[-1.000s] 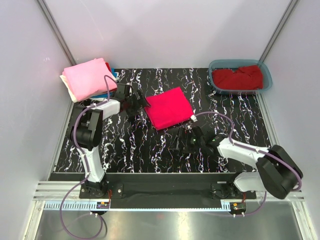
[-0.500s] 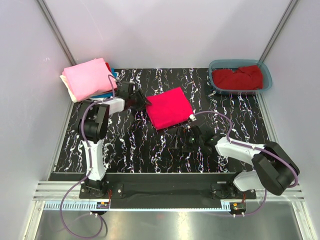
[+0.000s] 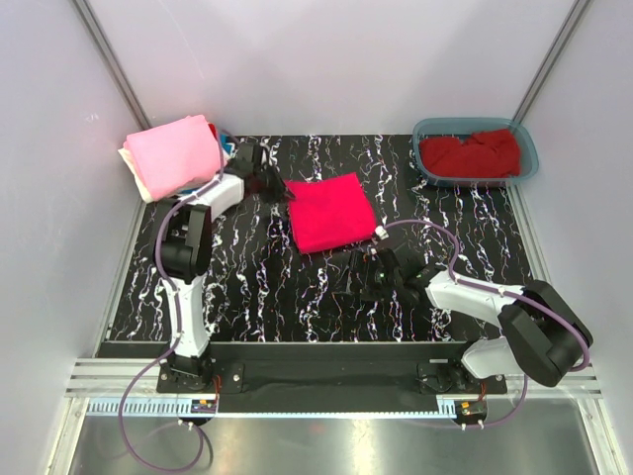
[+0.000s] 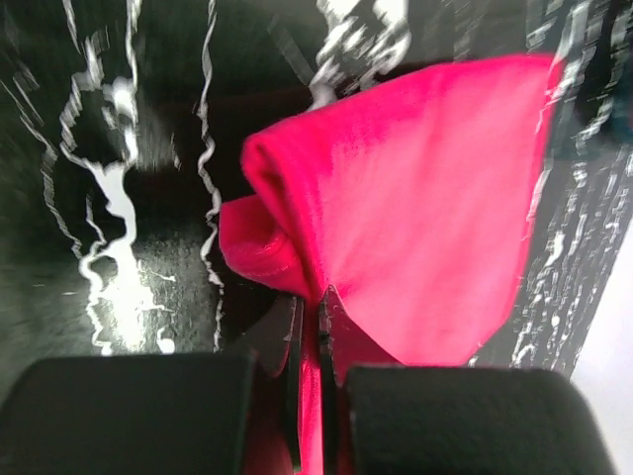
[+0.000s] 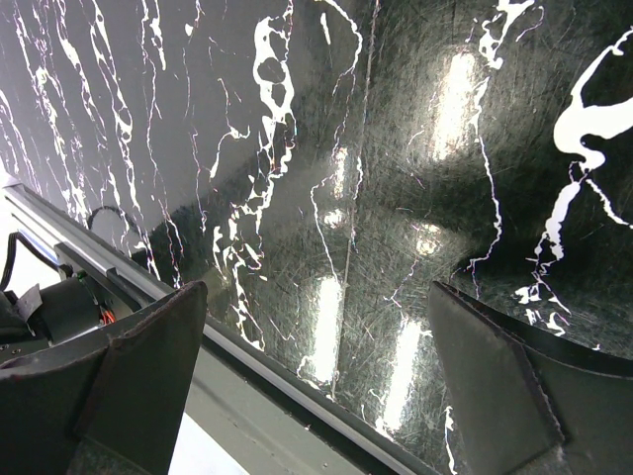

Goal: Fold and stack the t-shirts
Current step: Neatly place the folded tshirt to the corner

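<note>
While the left gripper [image 4: 312, 315] has its 2 jaws pinched tight on a bunched corner of the bright pinkish-red t-shirt [image 4: 425, 208], the cloth comes out from between them in a rolled lip. Beyond that it spreads away flat over the black marbled table [image 3: 247, 287]. Seen from above, the grip is on the shirt's far-left corner, and the rest of the shirt lies just to the right of it as a tidy folded square near the middle of the table.

To my eye the folding of this shirt is done, and the step in hand is getting it onto the stack. That stack sits close by on the left, in the table's far-left corner: a light pink t-shirt [image 3: 176, 153] on top, a cream t-shirt [image 3: 134, 176] peeping out below, and a sliver of a blue t-shirt [image 3: 226, 146] at the right side.

I reckon the next move calls for bringing the square leftward and up onto the pink top. Held by 1 corner only, it could droop and fall open.

The right gripper [image 5: 316, 297] is spread wide and empty, low over bare table just near of the shirt. At the far right, the teal tub [image 3: 427, 129] holds a crumpled darker red t-shirt [image 3: 470, 153].
</note>
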